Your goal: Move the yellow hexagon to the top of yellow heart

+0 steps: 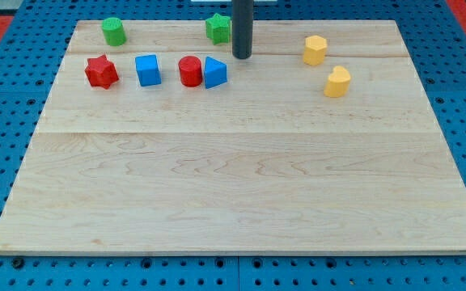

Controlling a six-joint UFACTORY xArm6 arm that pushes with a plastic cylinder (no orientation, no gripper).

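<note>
The yellow hexagon (315,49) lies near the view's top right of the wooden board (241,186). The yellow heart (337,82) lies just below it and slightly to the right, a small gap apart. My tip (242,56) stands near the top middle, well to the left of the hexagon. It is just right of a green star (218,27) and above right of a blue triangle (214,72), touching neither that I can tell.
A green cylinder (114,31) sits at the top left. Below it runs a row: red star (101,71), blue cube (147,70), red cylinder (190,71) just beside the blue triangle. A blue pegboard (6,97) surrounds the board.
</note>
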